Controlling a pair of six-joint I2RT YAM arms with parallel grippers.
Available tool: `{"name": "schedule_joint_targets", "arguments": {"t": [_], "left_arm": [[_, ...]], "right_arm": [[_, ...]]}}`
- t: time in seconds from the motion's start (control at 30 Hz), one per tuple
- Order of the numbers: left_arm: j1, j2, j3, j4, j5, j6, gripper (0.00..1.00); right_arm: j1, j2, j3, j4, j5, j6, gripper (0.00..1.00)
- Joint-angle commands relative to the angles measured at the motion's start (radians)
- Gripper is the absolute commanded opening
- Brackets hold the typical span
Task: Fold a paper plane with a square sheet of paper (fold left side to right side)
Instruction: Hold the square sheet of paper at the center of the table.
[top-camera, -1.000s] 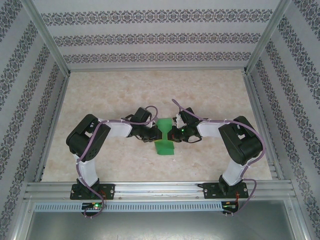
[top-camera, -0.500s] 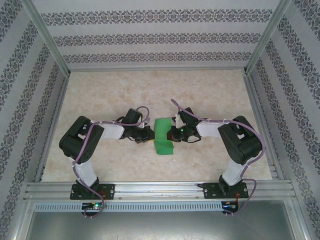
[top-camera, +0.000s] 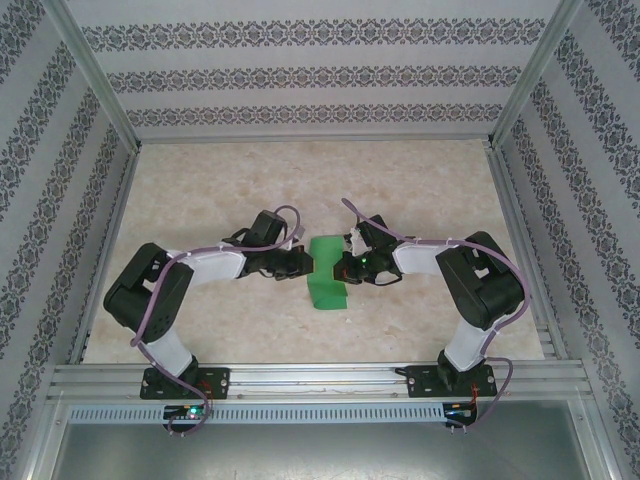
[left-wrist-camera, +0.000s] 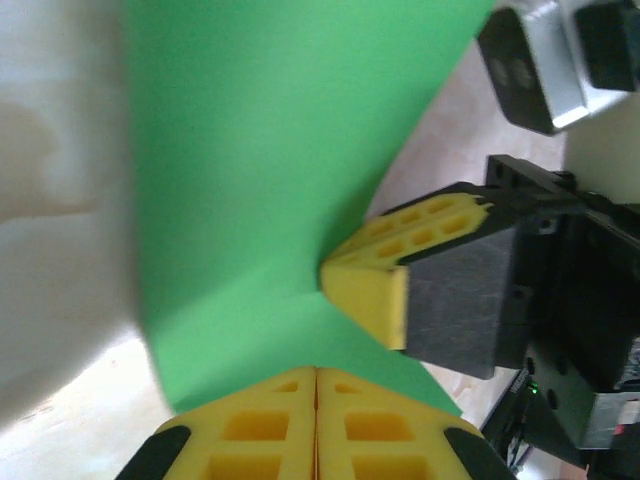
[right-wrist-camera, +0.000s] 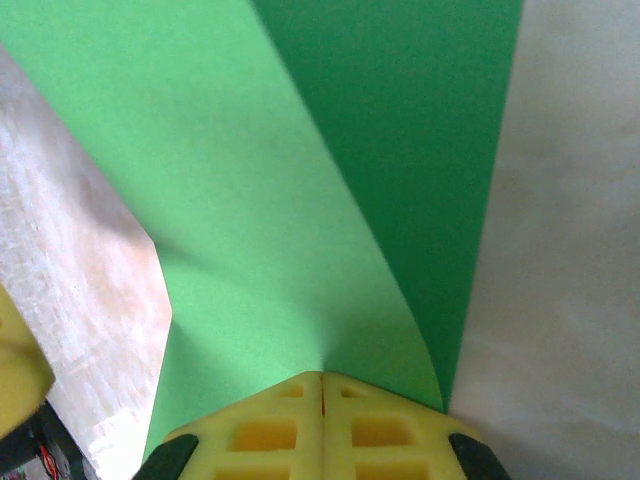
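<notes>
The square sheet of paper (top-camera: 326, 275) is bright green and lies partly folded on the table between the two grippers. My left gripper (top-camera: 303, 262) is at its left edge, shut above that edge; in the left wrist view its yellow tips (left-wrist-camera: 317, 372) meet above the sheet (left-wrist-camera: 270, 150). My right gripper (top-camera: 344, 268) is shut on the right side of the sheet. In the right wrist view a curved flap of the sheet (right-wrist-camera: 300, 200) rises from its closed tips (right-wrist-camera: 322, 378). The right gripper's yellow fingers (left-wrist-camera: 375, 290) press into the paper in the left wrist view.
The marble-patterned table (top-camera: 300, 180) is boxed in by patterned walls and metal frame posts. An aluminium rail (top-camera: 320, 378) runs along the near edge, carrying both arm bases. Open tabletop lies behind and to both sides of the paper.
The left arm drew back to the left, then its gripper rose slightly toward the paper's left edge. The sheet went from pinched narrow at its middle to wider. The right gripper stayed put.
</notes>
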Motion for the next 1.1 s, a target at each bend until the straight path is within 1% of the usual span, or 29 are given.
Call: {"name": "schedule_joint_targets", "arguments": {"t": [0.0, 0.17, 0.5, 0.87, 1.07], "left_arm": [[-0.031, 0.061, 0.047, 0.018, 0.016, 0.006, 0.07], [-0.052, 0.131, 0.078, 0.021, 0.006, 0.006, 0.07], [-0.056, 0.18, 0.061, -0.015, -0.037, 0.018, 0.07], [-0.062, 0.203, 0.039, -0.033, -0.069, 0.019, 0.07], [-0.064, 0.207, 0.042, -0.043, -0.081, 0.022, 0.07]], "right_arm": [[0.005, 0.056, -0.048, -0.13, 0.152, -0.016, 0.0], [0.006, 0.057, -0.042, -0.132, 0.151, -0.016, 0.0], [0.008, 0.047, -0.036, -0.129, 0.135, -0.019, 0.0], [0.009, -0.022, 0.005, -0.06, 0.03, 0.0, 0.0], [0.012, -0.084, 0.017, -0.005, 0.01, 0.022, 0.0]]}}
